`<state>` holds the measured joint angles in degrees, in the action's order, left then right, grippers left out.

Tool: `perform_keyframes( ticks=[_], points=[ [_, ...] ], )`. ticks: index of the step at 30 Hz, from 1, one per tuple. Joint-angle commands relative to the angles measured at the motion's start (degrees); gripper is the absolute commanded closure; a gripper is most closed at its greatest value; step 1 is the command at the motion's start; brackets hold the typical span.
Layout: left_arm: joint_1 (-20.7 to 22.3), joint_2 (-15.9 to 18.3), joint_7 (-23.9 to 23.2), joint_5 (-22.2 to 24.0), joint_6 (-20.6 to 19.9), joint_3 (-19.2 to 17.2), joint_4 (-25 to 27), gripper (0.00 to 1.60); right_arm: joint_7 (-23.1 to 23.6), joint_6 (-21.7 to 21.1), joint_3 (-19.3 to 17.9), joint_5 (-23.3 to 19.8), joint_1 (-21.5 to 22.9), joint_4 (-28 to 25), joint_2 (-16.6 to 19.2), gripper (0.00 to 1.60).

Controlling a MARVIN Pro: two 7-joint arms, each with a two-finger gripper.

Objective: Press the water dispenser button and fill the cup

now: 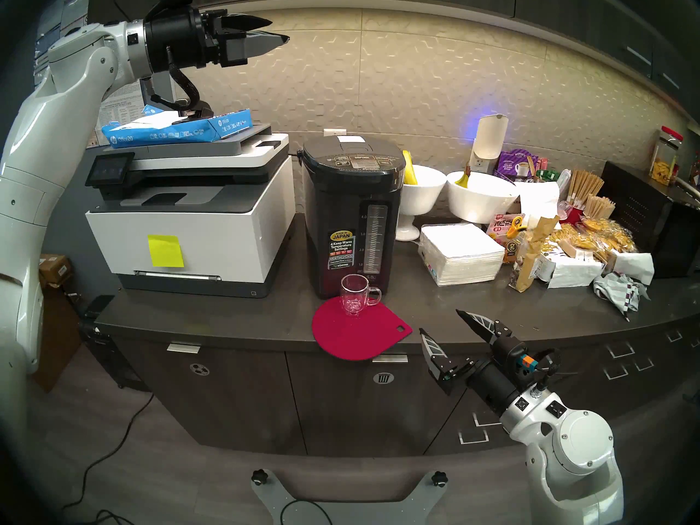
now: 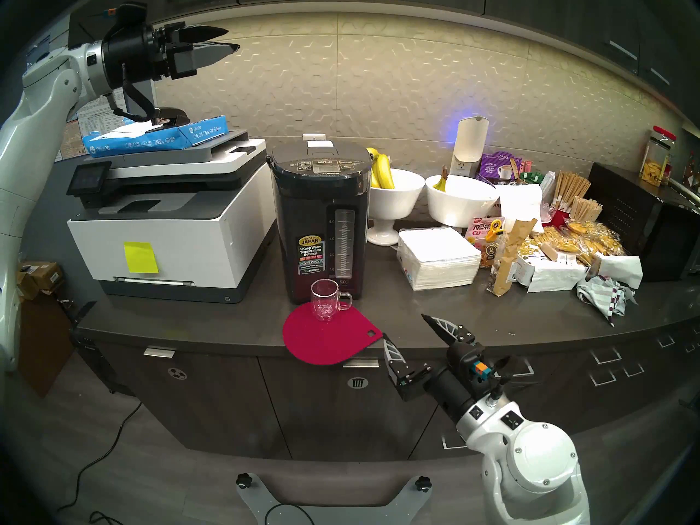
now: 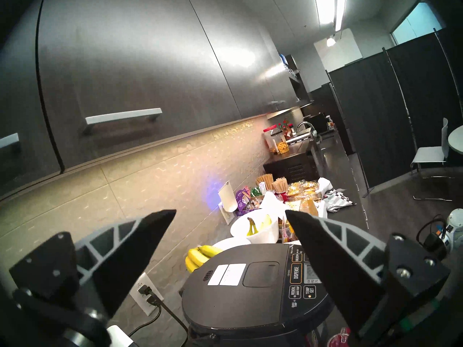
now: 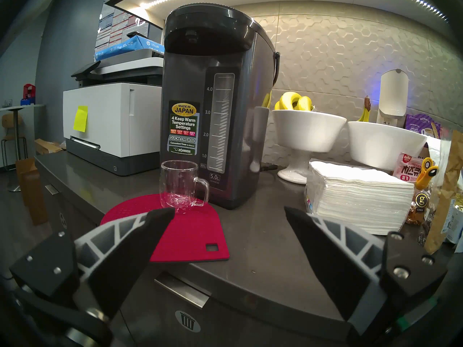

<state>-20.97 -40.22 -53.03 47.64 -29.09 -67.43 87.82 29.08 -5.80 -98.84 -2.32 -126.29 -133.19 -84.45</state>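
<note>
The water dispenser (image 1: 350,217) is a tall black rounded box standing upright on the dark surface (image 1: 435,316), between the printer (image 1: 189,209) and a white footed bowl (image 1: 418,194). Its front carries a clear litre gauge and a yellow "MADE IN JAPAN" sticker. The grey top panel holds the button (image 3: 297,274), a wide dark key lettered "DISPENSE", with smaller keys on either side.

The cup (image 1: 354,295) is a small clear glass mug, empty, handle toward the view's right. It stands upright on a red mat (image 1: 356,333), just in front of the dispenser's base. The mat overhangs the front edge of the surface.

The left gripper (image 1: 271,30) is high above the printer, pointing level to the right along the wall, jaws open and empty. Open air lies between it and the dispenser lid below.

The right gripper (image 1: 441,323) sits at the front edge of the surface, right of the mat, jaws open and empty. A napkin stack (image 1: 460,253) lies right of the dispenser; bare surface separates it from the cup.
</note>
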Motion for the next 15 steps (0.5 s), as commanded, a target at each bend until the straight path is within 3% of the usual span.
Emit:
perform_keyframes(
  ticks=[1, 2, 3, 4, 5, 6, 7, 8, 9, 15],
  points=[
    [4.37, -0.75, -1.71, -0.98, -0.18, 0.39, -0.38, 0.09, 0.04, 0.17, 0.10, 0.13, 0.15, -1.39, 0.09, 0.00],
    [4.71, -0.92, -1.82, -1.13, -0.23, 0.48, -0.67, 0.11, 0.04, 0.17, 0.10, 0.13, 0.15, -1.39, 0.09, 0.00],
    [4.98, -1.05, -1.92, -1.28, -0.25, 0.56, -0.91, 0.26, 0.04, 0.17, 0.10, 0.13, 0.15, -1.39, 0.09, 0.00],
    [4.98, -1.05, -1.92, -1.28, -0.25, 0.56, -0.91, 0.26, 0.04, 0.17, 0.10, 0.13, 0.15, -1.39, 0.09, 0.00],
    [5.28, -1.15, -2.10, -1.52, -0.22, 0.66, -1.02, 0.46, 0.04, 0.18, 0.10, 0.12, 0.16, -1.39, 0.09, 0.00],
    [5.72, -1.29, -2.55, -2.00, -0.21, 0.86, -1.17, 0.88, 0.04, 0.18, 0.10, 0.13, 0.16, -1.39, 0.09, 0.00],
    [5.84, -1.38, -2.66, -2.17, -0.24, 0.90, -1.20, 1.15, 0.04, 0.18, 0.10, 0.13, 0.16, -1.39, 0.09, 0.00],
    [5.84, -1.38, -2.66, -2.17, -0.24, 0.90, -1.20, 1.15, 0.04, 0.18, 0.10, 0.13, 0.16, -1.39, 0.09, 0.00],
    [6.06, -1.49, -3.36, -2.74, 0.01, 1.24, -1.35, 1.60, 0.04, 0.17, 0.10, 0.14, 0.15, -1.40, 0.09, 0.00],
    [5.97, -2.25, -4.10, -4.07, 0.44, 1.89, -1.23, 1.60, 0.04, 0.15, 0.10, 0.16, 0.13, -1.43, 0.08, 0.00]
  ],
)
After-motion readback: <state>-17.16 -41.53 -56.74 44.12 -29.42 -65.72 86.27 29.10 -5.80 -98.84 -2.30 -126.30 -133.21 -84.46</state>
